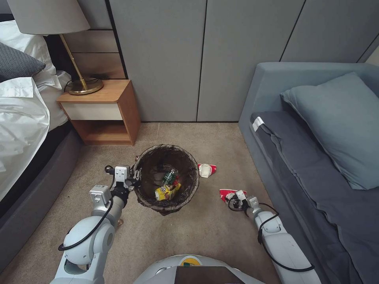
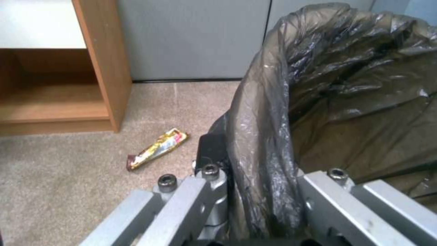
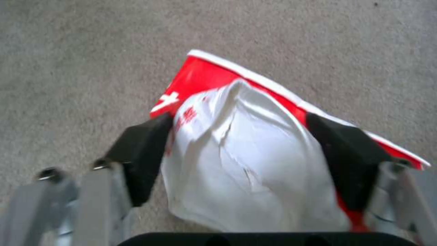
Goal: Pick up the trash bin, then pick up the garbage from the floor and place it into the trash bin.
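The trash bin [image 1: 166, 179] is round with a dark bag [image 2: 346, 89] folded over its rim. My left gripper [image 1: 136, 177] [image 2: 259, 164] is shut on the bin's left rim. A green-labelled bottle [image 1: 170, 176] and a yellow snack wrapper [image 1: 167, 192] lie inside. To the right of the bin, low at the carpet, my right gripper [image 1: 236, 197] [image 3: 241, 160] is closing around a crushed red-and-white paper cup [image 1: 227, 193] [image 3: 237, 143], its black pads [image 3: 141, 157] at both sides. Another crushed cup [image 1: 207, 169] lies on the carpet beside the bin's right rim. A gold candy wrapper [image 2: 157, 148] lies on the carpet near the nightstand.
A wooden nightstand [image 1: 102, 112] [image 2: 100, 68] with a brass lamp [image 1: 81, 85] stands at the back left beside the bed [image 1: 23, 130]. A grey sofa [image 1: 316, 165] with a cushion runs along the right. Grey wall panels [image 1: 197, 59] close the back. Beige carpet [image 1: 189, 244] lies open in front.
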`<state>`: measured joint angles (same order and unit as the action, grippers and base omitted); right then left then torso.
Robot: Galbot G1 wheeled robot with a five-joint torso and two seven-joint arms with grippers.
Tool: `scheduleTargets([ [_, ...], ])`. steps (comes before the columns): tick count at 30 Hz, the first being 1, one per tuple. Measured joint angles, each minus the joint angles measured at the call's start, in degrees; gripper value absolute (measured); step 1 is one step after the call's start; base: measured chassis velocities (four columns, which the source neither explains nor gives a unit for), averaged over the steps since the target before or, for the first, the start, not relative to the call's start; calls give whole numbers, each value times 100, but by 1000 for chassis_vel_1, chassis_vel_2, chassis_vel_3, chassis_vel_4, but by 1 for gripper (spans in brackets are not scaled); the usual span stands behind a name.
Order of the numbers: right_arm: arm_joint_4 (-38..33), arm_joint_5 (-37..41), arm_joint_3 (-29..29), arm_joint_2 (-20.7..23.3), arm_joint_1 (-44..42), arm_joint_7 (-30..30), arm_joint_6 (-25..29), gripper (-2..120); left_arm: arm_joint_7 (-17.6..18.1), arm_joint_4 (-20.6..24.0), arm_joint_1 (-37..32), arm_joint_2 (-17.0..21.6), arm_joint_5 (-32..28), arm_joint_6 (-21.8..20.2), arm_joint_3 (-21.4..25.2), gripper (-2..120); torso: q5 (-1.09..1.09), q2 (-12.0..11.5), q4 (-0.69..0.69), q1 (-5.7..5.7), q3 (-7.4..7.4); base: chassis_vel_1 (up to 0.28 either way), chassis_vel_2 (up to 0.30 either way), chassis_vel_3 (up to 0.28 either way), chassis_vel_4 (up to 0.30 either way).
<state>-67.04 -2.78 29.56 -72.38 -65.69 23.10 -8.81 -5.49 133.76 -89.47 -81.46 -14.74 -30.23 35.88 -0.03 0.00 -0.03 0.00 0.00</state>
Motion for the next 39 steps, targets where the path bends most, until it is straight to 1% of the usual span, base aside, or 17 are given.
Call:
scheduleTargets([
  [2, -5, 0, 14, -2, -15, 13, -1, 59, 2, -2, 1, 0, 0, 0, 5, 7, 1, 0, 0, 0, 0, 0, 0, 0, 0],
  [3, -5, 0, 14, -2, -15, 13, -1, 59, 2, -2, 1, 0, 0, 0, 5, 7, 1, 0, 0, 0, 0, 0, 0, 0, 0],
  [5, -11, 1, 24, -5, -29, 16, 0, 48, 10, -3, 2, 1, 0, 0, 20, 7, 0, 0, 1, 0, 0, 0, 0, 0, 0],
  [10, 10, 8, 36, -37, -36, 21, 11, 34, 15, -3, 3, 0, -1, 2, 26, 7, 3, 0, 3, 0, 0, 0, 0, 0, 0],
  [11, 19, 5, 38, -42, -37, 22, 13, 27, 16, -3, 4, -2, 0, 3, 26, 7, 4, 0, 3, 0, 0, 0, 0, 0, 0],
  [12, 19, 5, 38, -42, -37, 22, 13, 27, 16, -3, 4, -2, 0, 3, 26, 7, 4, 0, 3, 0, 0, 0, 0, 0, 0],
  [14, -3, 1, 58, -58, -41, 22, 8, 14, 17, -5, 10, -6, 6, 6, 23, 7, 4, 0, 3, 0, 1, 0, 0, 0, 0],
  [16, -25, 10, 70, -73, -50, 20, 8, 14, 16, -7, 10, -9, 9, 8, 22, 7, 5, 0, 4, 0, 1, 0, 0, 0, 0],
  [18, -109, 58, 93, -94, -83, 2, 14, 6, 17, -9, 10, -11, 16, 9, 21, 7, 7, 0, 5, 0, 1, 0, 0, 0, 0],
  [20, -148, 78, 107, -98, -101, -4, 18, 6, 17, -9, 11, -12, 17, 9, 20, 7, 7, 0, 5, 0, 1, 0, 0, 0, 0],
  [22, -285, 152, 158, -100, -158, -22, 24, 0, 17, -8, 10, -13, 26, 9, 1, 7, 6, 0, 5, 0, 1, 0, 0, 0, 0],
  [30, -576, 286, 289, -100, -306, -115, 72, 0, 16, 26, 8, -12, 55, 10, -38, 7, 5, 0, 3, 0, 1, 0, 0, 0, 0],
  [33, -1234, 542, 404, -62, -562, -204, 34, 0, 15, 60, -2, -2, 54, 10, -25, 7, 4, 0, 4, 0, 0, 0, 0, 0, 0],
  [34, -1234, 542, 404, -62, -562, -204, 34, 0, 15, 60, -2, -2, 54, 10, -25, 7, 4, 0, 4, 0, 0, 0, 0, 0, 0],
  [36, -1937, 749, 510, 20, -829, -232, -37, 0, 15, 74, -8, -2, 54, 9, -33, 7, 4, -1, 3, 0, 0, 0, 0, 0, 0],
  [37, -1937, 749, 510, 20, -829, -232, -37, 0, 15, 74, -8, -2, 54, 9, -33, 7, 4, -1, 3, 0, 0, 0, 0, 0, 0],
  [39, -2670, 965, 606, 101, -1068, -248, -135, 0, 15, 77, -10, -4, 60, 8, -56, 7, 1, 0, 2, 0, 0, 0, 0, 0, 0],
])
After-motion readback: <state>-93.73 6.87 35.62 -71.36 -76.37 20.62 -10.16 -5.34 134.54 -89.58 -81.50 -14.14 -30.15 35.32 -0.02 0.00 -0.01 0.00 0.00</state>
